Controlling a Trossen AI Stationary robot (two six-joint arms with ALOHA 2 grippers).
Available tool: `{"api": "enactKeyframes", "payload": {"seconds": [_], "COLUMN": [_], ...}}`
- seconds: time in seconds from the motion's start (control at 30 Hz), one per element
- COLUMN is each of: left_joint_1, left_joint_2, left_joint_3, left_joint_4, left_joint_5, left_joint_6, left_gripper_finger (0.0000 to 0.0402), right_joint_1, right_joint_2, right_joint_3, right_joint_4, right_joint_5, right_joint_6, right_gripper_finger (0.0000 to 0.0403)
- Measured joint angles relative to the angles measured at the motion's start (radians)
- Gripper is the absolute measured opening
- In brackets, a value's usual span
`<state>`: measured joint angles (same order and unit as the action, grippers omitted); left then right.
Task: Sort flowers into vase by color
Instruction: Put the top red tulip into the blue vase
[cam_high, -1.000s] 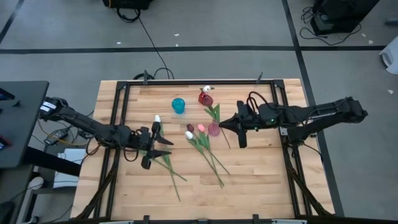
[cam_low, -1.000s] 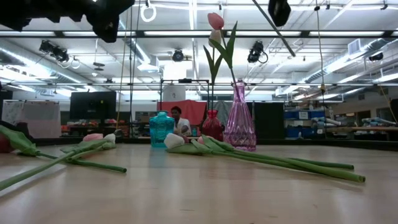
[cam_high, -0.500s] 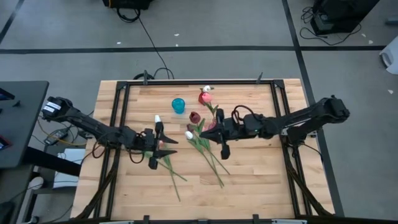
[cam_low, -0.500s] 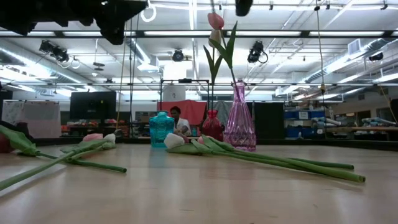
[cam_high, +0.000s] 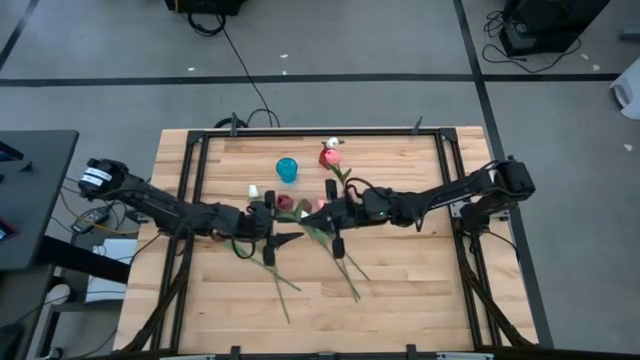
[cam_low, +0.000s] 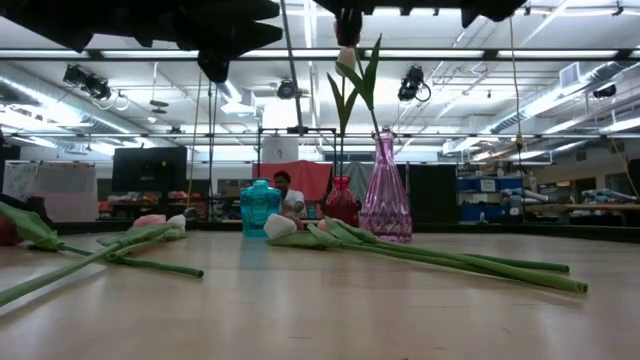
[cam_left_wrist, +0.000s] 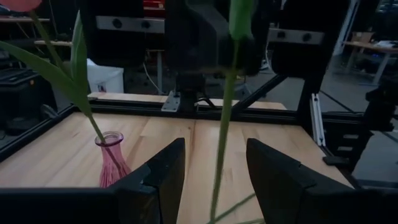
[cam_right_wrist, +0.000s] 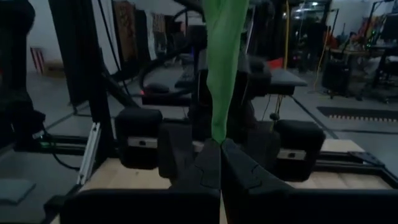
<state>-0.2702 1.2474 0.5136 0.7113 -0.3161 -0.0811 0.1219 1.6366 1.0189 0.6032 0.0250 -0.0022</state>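
My right gripper (cam_high: 328, 215) is shut on a tulip whose dark maroon head (cam_high: 285, 202) shows between the two arms. My left gripper (cam_high: 280, 232) faces it, open. In the left wrist view its fingers (cam_left_wrist: 161, 177) stand on either side of the hanging stem (cam_left_wrist: 221, 143), apart from it. A tall pink vase (cam_left_wrist: 112, 158) stands on the table with a leafy tulip stem in it (cam_low: 385, 190). More tulips lie flat on the wood in two loose groups (cam_high: 340, 262) (cam_high: 275, 275). My right gripper pinches the maroon tulip's green stem (cam_right_wrist: 217, 118) between its two shut fingers, coming level from the table's right and lying across the stem. The green part rises above the fingertips, and the lower stem hangs below them, off the table.
A teal vase (cam_high: 287, 168) and a small red vase (cam_low: 341, 203) stand toward the far edge. A white tulip head (cam_high: 254, 190) lies near the left arm. Black frame rails run along the table's sides. A person sits far behind (cam_low: 288, 190).
My right gripper has travelled toward the table's left, staying shut and carrying the maroon tulip with it. My left gripper has moved right to meet it, staying open. The tulips lying on the table have kept their places.
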Motion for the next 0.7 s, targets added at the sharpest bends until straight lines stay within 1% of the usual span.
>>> {"api": "enactKeyframes", "payload": {"seconds": [0.1,0.37,0.53,0.6,0.7], "left_joint_1": [0.008,0.041,0.056,0.063,0.067], "left_joint_2": [0.0,0.0,0.0,0.002,0.003], "left_joint_3": [0.004,0.004,0.004,0.004,0.004], "left_joint_4": [-0.002,0.0,0.001,0.002,-0.011], "left_joint_5": [0.0,0.001,0.022,0.023,0.024], "left_joint_6": [-0.002,-0.005,-0.002,0.002,0.004], "left_gripper_finger": [0.0176,0.0176,0.0174,0.0158,0.011], "right_joint_1": [0.0,0.0,0.0,0.0,0.0], "right_joint_2": [0.001,0.013,0.031,0.038,0.041], "right_joint_3": [0.016,0.017,0.017,0.017,0.017], "right_joint_4": [-0.052,-0.068,-0.064,-0.055,-0.064], "right_joint_5": [0.001,0.032,0.035,0.041,0.065], "right_joint_6": [-0.01,-0.023,-0.024,-0.024,-0.027], "right_gripper_finger": [0.0005,0.0005,0.0005,0.0005,0.0005]}}
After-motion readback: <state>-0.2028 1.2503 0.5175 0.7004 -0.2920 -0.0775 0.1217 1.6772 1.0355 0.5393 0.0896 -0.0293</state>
